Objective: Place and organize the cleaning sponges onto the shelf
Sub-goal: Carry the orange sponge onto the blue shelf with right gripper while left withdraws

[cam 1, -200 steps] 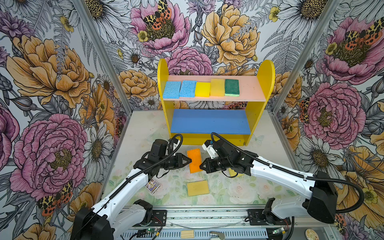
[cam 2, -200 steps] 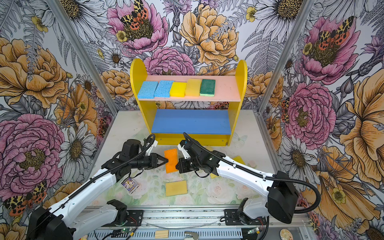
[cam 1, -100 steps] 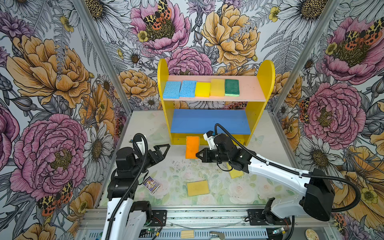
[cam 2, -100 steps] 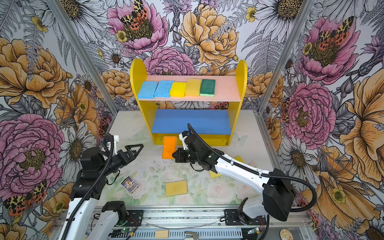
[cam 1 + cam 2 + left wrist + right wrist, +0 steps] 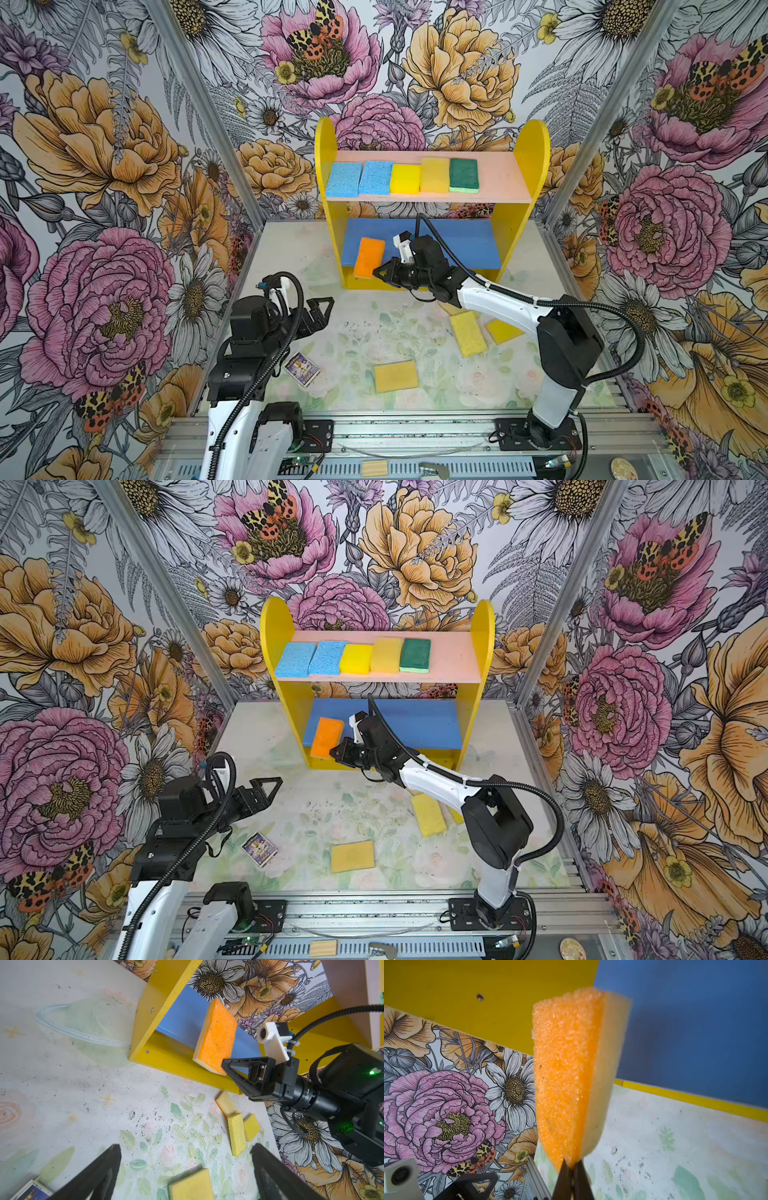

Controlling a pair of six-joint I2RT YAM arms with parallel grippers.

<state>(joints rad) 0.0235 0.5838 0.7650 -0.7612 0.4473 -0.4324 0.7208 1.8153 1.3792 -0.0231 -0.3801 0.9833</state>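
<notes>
Right gripper (image 5: 380, 272) has carried the orange sponge (image 5: 369, 257) from mid-tabletop (image 5: 374, 320) to the shelf (image 5: 328, 166), pinching its near end. Long axis points away from the jaws, tilted over the blue board's (image 5: 457, 245) left end. Board bare, roomy rightward. Left gripper (image 5: 322, 316) pulled back, spread, empty.

The left arm (image 5: 245, 332) and the right arm (image 5: 498, 303) are showing white shells between black joint housings, each sitting on a black base plate (image 5: 505, 432) bolted to a silver rail (image 5: 415, 434). Black ribbed cables (image 5: 374, 1008) are looping along both. The left gripper (image 5: 323, 311) and right gripper (image 5: 377, 272) are carrying black triangular open-frame fingers, a white camera block (image 5: 272, 1036) is sitting at the right wrist, and green lights (image 5: 372, 1072) are glowing behind it
</notes>
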